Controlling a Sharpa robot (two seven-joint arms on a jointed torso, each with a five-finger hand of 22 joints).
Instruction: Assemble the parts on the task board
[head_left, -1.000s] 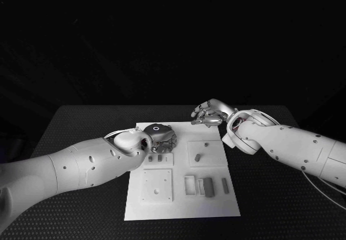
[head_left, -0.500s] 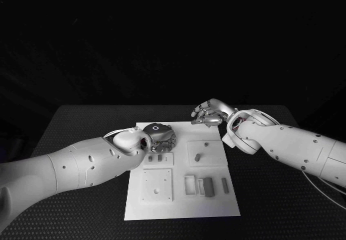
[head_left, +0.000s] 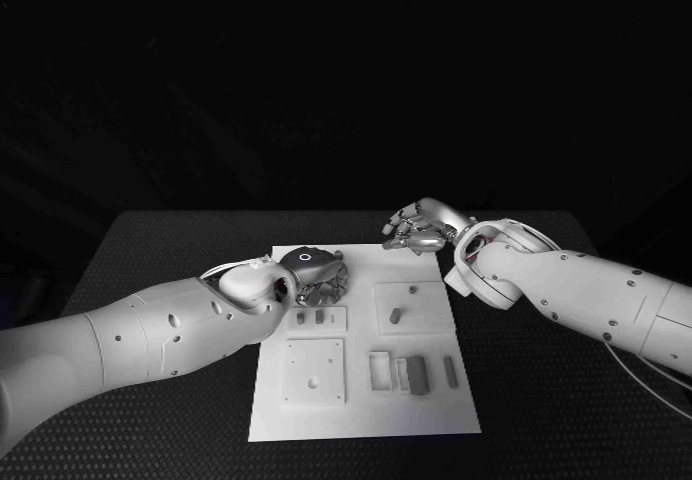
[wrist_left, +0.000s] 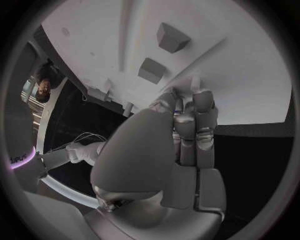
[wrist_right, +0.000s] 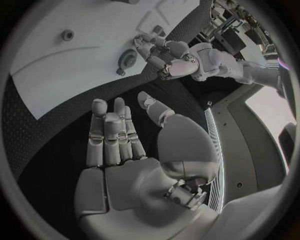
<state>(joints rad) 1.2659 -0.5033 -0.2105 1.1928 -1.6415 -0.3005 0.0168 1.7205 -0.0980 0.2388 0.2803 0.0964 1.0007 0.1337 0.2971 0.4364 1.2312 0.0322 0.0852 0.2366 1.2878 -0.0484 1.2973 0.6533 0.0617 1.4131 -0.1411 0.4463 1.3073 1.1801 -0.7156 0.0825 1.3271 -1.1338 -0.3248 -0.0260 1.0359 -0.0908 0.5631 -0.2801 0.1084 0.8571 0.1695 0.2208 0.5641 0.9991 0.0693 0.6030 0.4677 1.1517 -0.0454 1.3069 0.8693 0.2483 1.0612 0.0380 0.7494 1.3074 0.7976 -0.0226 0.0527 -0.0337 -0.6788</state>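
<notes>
The white task board (head_left: 361, 405) lies in the middle of the table. My left hand (head_left: 320, 272) hangs over its far left part, fingers bunched with their tips down on the board (wrist_left: 250, 75). Whether they pinch anything cannot be made out. Two small grey blocks (wrist_left: 172, 37) stand just nearer me than those fingertips. From the right wrist view the left hand (wrist_right: 172, 60) sits beside a round part (wrist_right: 128, 60) on the board (wrist_right: 75, 75). My right hand (head_left: 418, 228) hovers at the board's far right corner, and there the right hand (wrist_right: 125, 150) has half-curled fingers, close together, holding nothing.
Nearer me on the board are a raised plate with a grey piece (head_left: 395, 314), a square plate (head_left: 315, 370) and several grey bars (head_left: 417, 374). Black table (head_left: 577, 400) surrounds the board on all sides.
My left forearm has shifted slightly and its hand has edged a little to the left over the same spot. The right hand has not moved.
</notes>
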